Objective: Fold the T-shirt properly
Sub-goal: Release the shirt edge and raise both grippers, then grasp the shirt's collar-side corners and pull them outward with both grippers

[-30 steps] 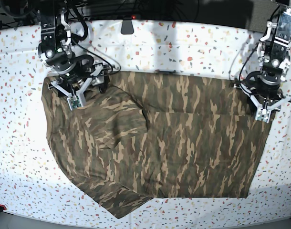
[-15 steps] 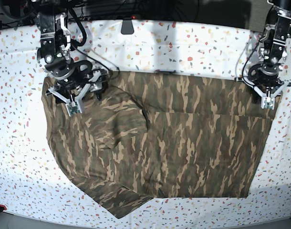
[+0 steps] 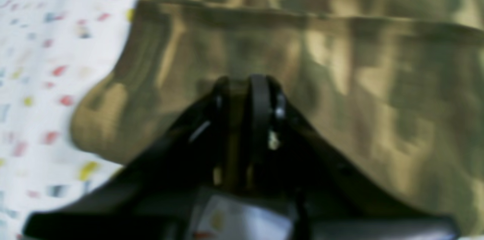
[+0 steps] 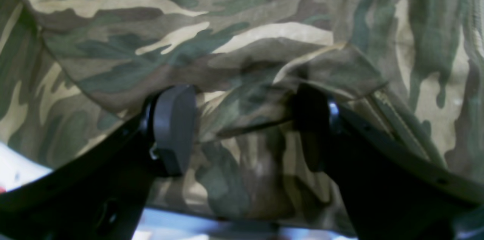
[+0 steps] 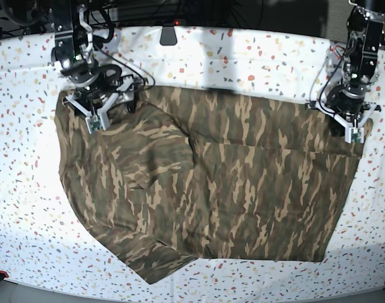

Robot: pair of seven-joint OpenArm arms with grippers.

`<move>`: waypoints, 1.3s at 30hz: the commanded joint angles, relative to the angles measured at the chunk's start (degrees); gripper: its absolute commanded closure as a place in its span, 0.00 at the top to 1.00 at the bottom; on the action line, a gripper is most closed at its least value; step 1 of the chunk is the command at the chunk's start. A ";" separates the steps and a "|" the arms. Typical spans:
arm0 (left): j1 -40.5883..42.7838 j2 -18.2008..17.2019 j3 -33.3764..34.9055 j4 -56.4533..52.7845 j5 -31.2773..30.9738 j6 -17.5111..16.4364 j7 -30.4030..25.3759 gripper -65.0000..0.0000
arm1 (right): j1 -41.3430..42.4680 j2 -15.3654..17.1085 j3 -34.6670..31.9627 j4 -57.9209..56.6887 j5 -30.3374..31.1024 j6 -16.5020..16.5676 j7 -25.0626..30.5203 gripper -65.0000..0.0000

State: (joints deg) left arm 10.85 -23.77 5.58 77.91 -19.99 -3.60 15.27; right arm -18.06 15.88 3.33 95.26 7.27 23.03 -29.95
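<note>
The camouflage T-shirt [image 5: 230, 183] lies spread on the table, one sleeve folded inward near the left and another sticking out at the bottom left. At the shirt's far right corner my left gripper [image 5: 351, 131] is closed. The blurred left wrist view shows the left gripper [image 3: 245, 89] nearly shut with a strip of the T-shirt [image 3: 378, 81] pinched between the jaws. My right gripper [image 5: 94, 118] sits at the far left corner. In the right wrist view the right gripper [image 4: 242, 126] stands open, its fingers [image 4: 174, 130] resting on the T-shirt [image 4: 242, 24] with a raised fold between them.
A white cloth speckled with red, yellow and grey [image 5: 255, 57] covers the table around the shirt and also appears beside the shirt's edge as a white cloth [image 3: 38, 62]. A small dark object [image 5: 168, 35] and cables lie along the far edge.
Both grippers have shifted toward the far edge of the table. The left gripper's jaws have come together on the shirt's right corner. The right gripper stays open.
</note>
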 commanded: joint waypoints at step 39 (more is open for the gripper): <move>0.15 0.76 -13.79 18.97 1.95 -16.22 20.35 0.47 | -9.55 9.97 0.09 3.41 0.50 0.28 -2.21 0.64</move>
State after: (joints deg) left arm 11.35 -22.20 -7.81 95.83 -17.65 -19.92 36.47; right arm -26.87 25.12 3.22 98.67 9.78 23.64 -28.82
